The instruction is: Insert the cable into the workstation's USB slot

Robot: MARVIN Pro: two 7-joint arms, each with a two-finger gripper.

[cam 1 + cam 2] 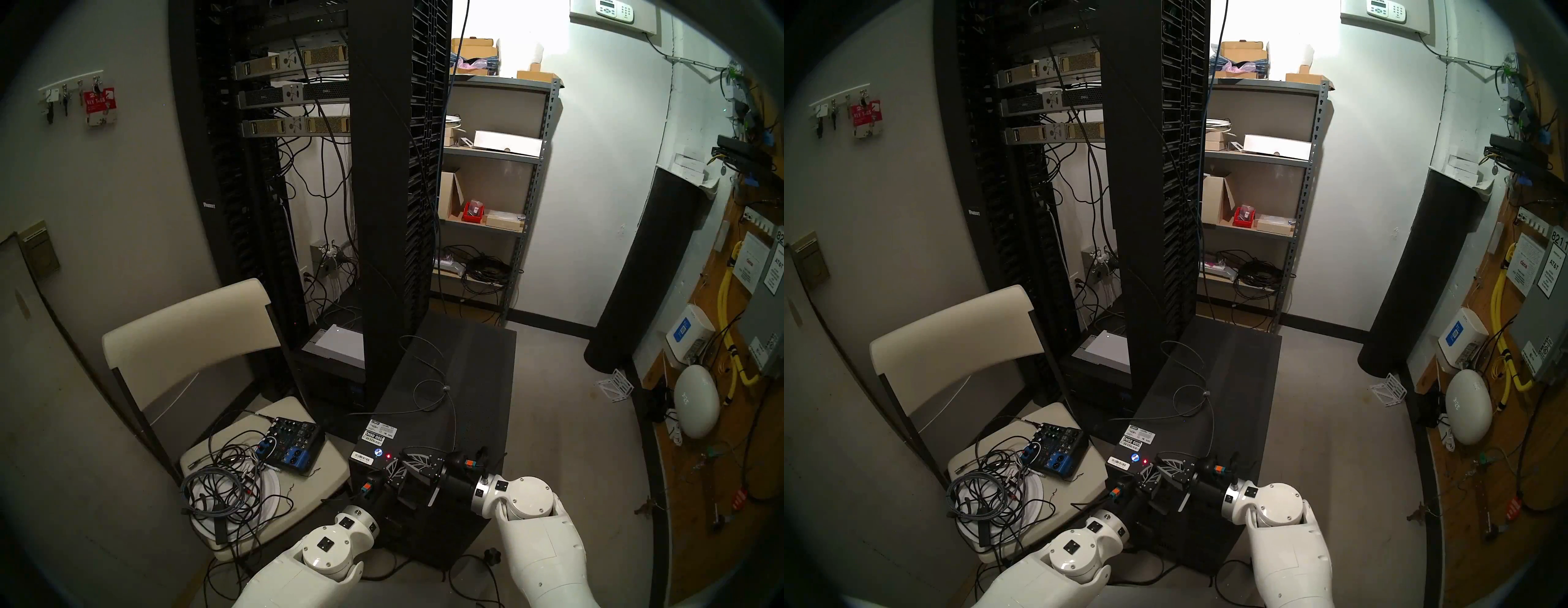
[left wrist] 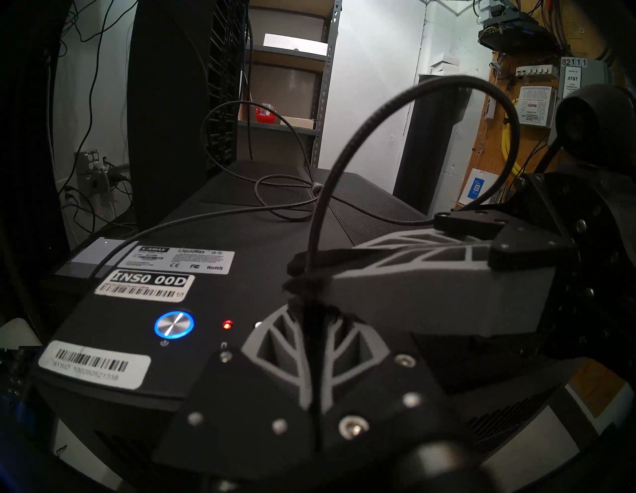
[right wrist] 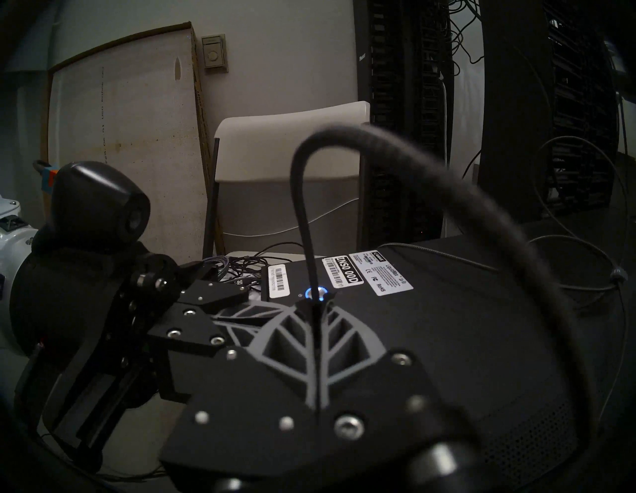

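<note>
Standing on a grey floor (image 1: 551, 424) in a small equipment room, the workstation (image 1: 466, 382) is a black tower whose flat top carries mesh panels, white barcode stickers (image 2: 144, 285), a blue-lit button (image 2: 174, 324) and a red LED (image 2: 227, 324). Directly behind it rises a tall black server rack (image 1: 382, 170) full of hanging cords, and beyond that a grey metal shelf (image 1: 492, 157) holds cardboard boxes against a white wall.

Beside the tower, on the head view's left, a cream folding chair (image 1: 186, 322) bears a heap of cords (image 1: 225, 488) and a small audio mixer (image 1: 292, 446).

The cable (image 2: 344, 144) loops loosely across the workstation's top, passes through a small grey clip (image 1: 444, 388), then arches up and comes down at the front edge. There both grippers meet: the left gripper (image 2: 307, 310) is pressed together on the cable's end, and the right gripper (image 3: 315, 303) pinches the same cable just above it. The plug and the USB slot are hidden behind the fingers.
</note>
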